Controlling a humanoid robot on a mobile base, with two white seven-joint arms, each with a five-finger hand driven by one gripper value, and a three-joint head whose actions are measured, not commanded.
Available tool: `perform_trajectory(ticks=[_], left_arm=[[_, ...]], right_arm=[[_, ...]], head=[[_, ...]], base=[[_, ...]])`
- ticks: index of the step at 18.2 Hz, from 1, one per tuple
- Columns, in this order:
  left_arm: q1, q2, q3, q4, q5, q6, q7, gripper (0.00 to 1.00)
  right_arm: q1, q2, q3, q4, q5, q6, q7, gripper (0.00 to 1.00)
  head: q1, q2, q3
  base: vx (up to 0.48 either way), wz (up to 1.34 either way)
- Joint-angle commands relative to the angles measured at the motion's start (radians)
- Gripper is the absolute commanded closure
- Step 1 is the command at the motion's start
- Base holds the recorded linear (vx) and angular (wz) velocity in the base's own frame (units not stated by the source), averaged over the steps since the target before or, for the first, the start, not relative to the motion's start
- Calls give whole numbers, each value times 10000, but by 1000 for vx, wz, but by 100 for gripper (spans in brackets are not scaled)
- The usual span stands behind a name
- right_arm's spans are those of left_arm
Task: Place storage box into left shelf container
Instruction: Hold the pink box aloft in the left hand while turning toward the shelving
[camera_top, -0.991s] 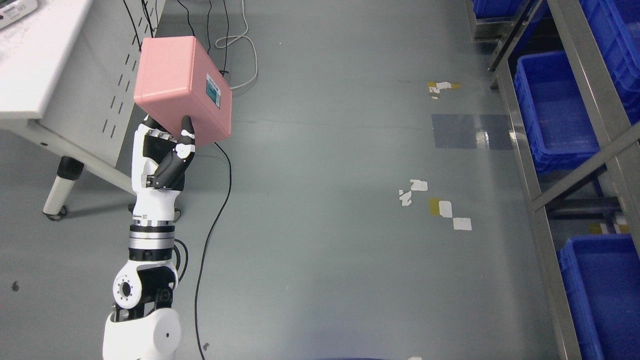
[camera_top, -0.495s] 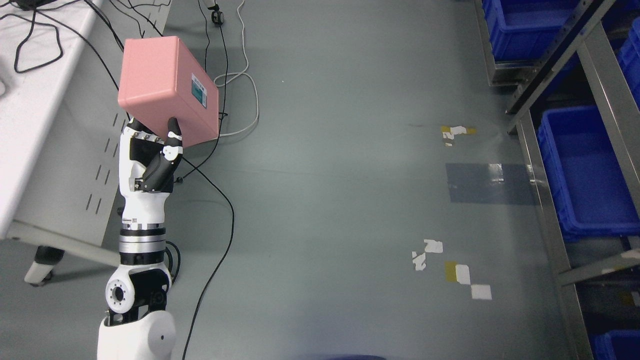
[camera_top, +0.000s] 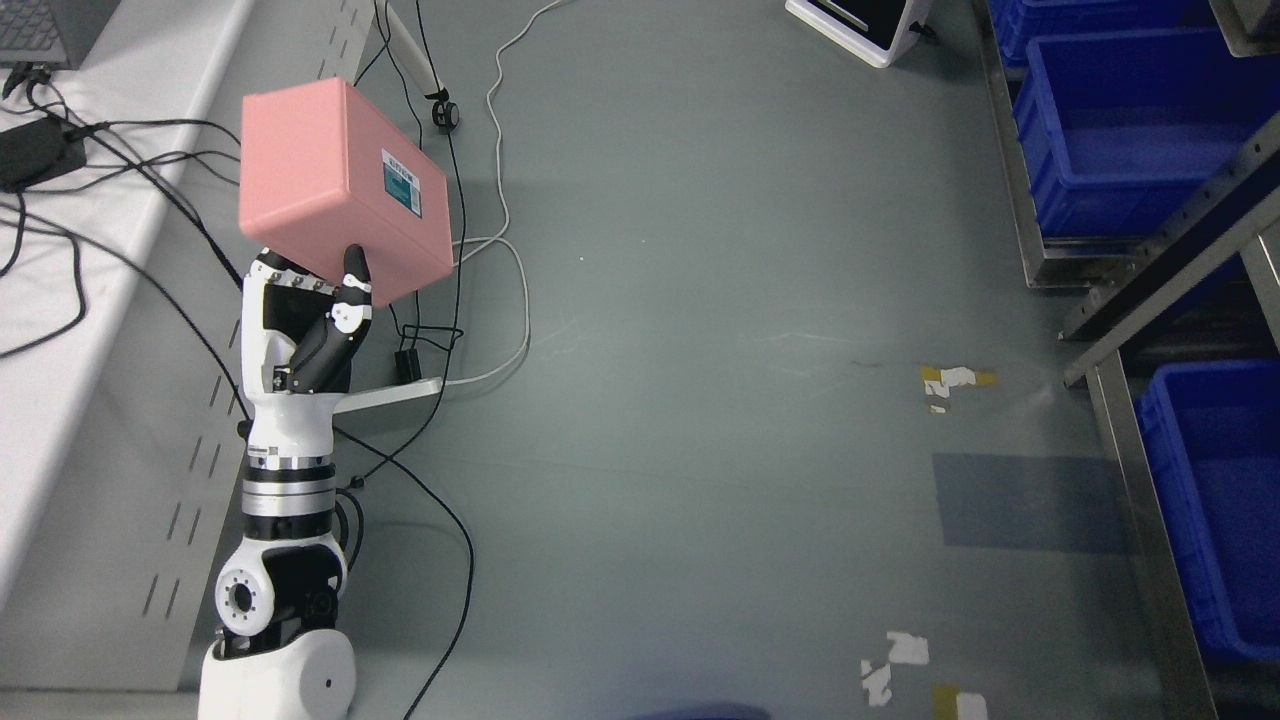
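Note:
My left hand (camera_top: 310, 310) is raised at the left of the head view and is shut on a pink storage box (camera_top: 335, 190) with a small teal and white label on its side. The thumb (camera_top: 352, 285) lies against the box's near face and the other fingers show under its lower edge, left of the thumb. The box is held tilted above the floor, next to the edge of a white table (camera_top: 130, 330). Blue shelf containers (camera_top: 1110, 130) sit in a metal rack (camera_top: 1150, 560) along the right edge. The right arm does not show.
Black and white cables (camera_top: 490, 270) trail over the grey floor below the box and over the white table. A white device (camera_top: 870, 25) stands at the top. Tape patches (camera_top: 955, 380) mark the floor near the rack. Another blue bin (camera_top: 1215, 500) sits at lower right.
The whole picture has shifted downward, so the camera has moved forward along the floor. The left hand still holds the pink box in the same grasp, at about the same place in view.

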Motion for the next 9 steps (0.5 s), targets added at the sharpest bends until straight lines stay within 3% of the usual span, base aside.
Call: perform_trajectory(ticks=[1, 5, 9], left_arm=[[128, 173, -349, -1, -2, -90, -42, 94], [633, 173, -762, -1, -2, -535, -58, 94], [1003, 173, -931, -1, -2, -612, -196, 94]], right_arm=[[-31, -175, 0, -174, -215, 8, 4, 0], [-46, -175, 0, -174, -215, -7, 4, 0], [-31, -175, 0, -174, -215, 8, 19, 0]], head=[[0, 0, 0], [0, 0, 0], [0, 0, 0]], base=[[489, 0], [530, -49], [564, -494]])
